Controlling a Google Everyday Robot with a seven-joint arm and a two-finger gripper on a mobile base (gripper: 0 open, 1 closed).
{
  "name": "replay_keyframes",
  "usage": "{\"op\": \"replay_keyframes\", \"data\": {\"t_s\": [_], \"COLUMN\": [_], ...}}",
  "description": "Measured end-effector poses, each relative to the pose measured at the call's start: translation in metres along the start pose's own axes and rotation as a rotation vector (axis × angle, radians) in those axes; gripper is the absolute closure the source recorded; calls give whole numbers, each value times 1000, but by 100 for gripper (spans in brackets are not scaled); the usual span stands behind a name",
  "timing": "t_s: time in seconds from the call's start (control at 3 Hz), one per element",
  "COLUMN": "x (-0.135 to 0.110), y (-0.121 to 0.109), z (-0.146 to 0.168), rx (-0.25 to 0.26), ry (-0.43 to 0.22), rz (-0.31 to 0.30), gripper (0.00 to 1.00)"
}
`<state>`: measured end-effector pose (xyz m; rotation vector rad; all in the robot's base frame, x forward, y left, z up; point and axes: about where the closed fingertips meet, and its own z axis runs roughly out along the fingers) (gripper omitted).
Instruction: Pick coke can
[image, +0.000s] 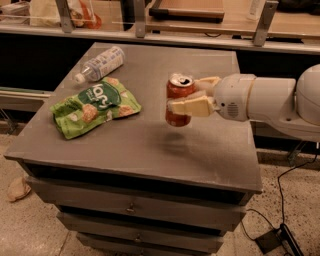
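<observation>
lift step of the pick, judging by the layout. jaws of the gripper clenched on the coke can, one pale finger across the front of the red wall, the other behind, near the rim. can upright, held in the air above the right-middle of the table, apart from the top, with a soft shadow on the surface just below. reached in from the right on a thick white arm.

next, probably: raise a little more and hold level, without loosening the squeeze. thin aluminium, so likely to dent under too much force and to slip under too little. no need to pass near the green snack bag or the clear water bottle lying on its side, both well apart at the left.

hard to make out: script on the can, mostly covered by the front finger; contact of the rear finger, hidden behind the can; whether open or sealed at the silver top, unclear. arm cut off at the right edge, base out of view. lower drawers cut off at the bottom edge. clutter on the shelf behind, too dim to name.
</observation>
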<state>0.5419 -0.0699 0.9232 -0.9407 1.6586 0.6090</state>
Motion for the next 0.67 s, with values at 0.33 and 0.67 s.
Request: {"op": "replay_keyframes", "data": {"t_s": [0.33, 0.67], "x": [-27, -27], "y": [-14, -14], "z": [-7, -7], "rx": [17, 17], "ry": [-61, -61], "rz": [-17, -17], "gripper": [100, 100]}}
